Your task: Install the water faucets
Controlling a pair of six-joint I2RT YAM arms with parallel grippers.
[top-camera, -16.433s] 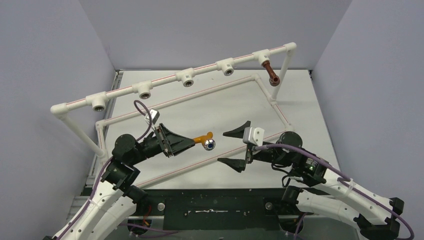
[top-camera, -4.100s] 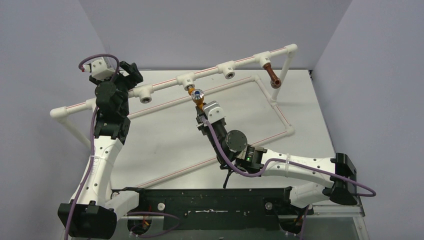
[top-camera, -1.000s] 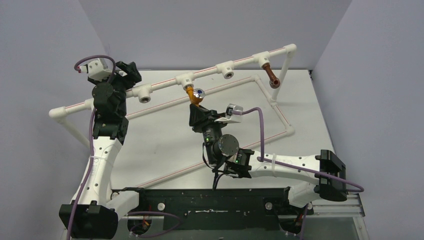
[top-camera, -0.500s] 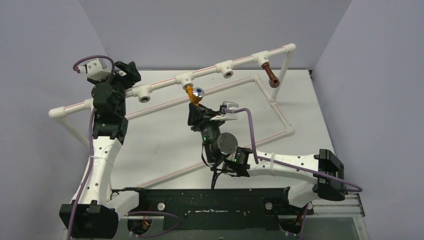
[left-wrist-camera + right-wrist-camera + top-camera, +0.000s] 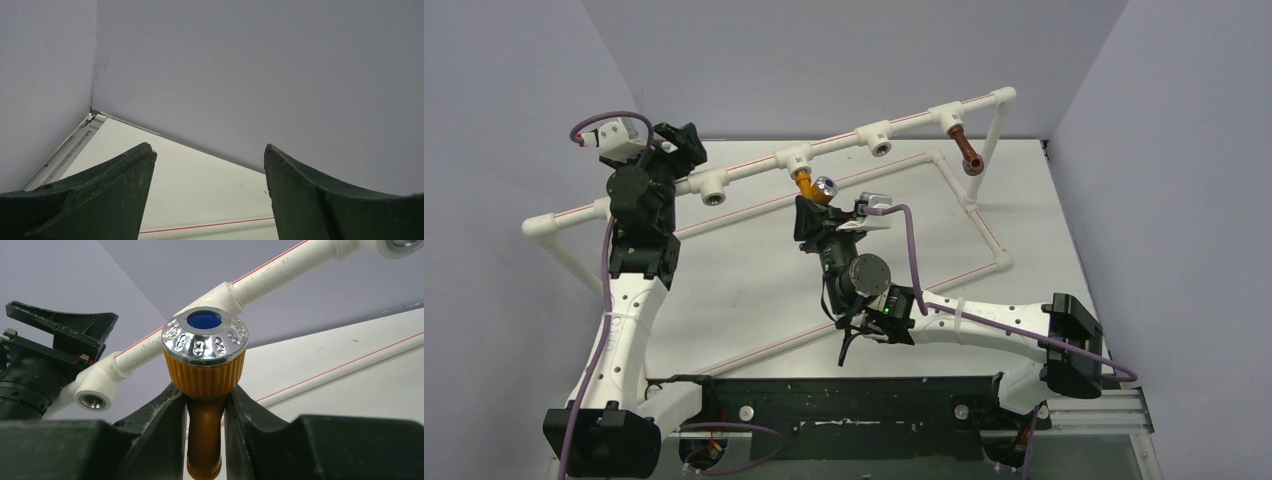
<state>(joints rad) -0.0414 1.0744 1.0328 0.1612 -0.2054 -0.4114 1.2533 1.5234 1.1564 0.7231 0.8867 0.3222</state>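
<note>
Right tool [image 5: 205, 392] clamps orange faucet [image 5: 204, 357] at a tee socket [image 5: 792, 157].

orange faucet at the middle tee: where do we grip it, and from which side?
Take the orange faucet on the narrow smooth neck just under its ribbed knob, one finger each side, coming from the near side, away from the tee socket. The wider knob overhangs the fingers as a stop, and the socket end stays clear. The right gripper holds it this way.
</note>
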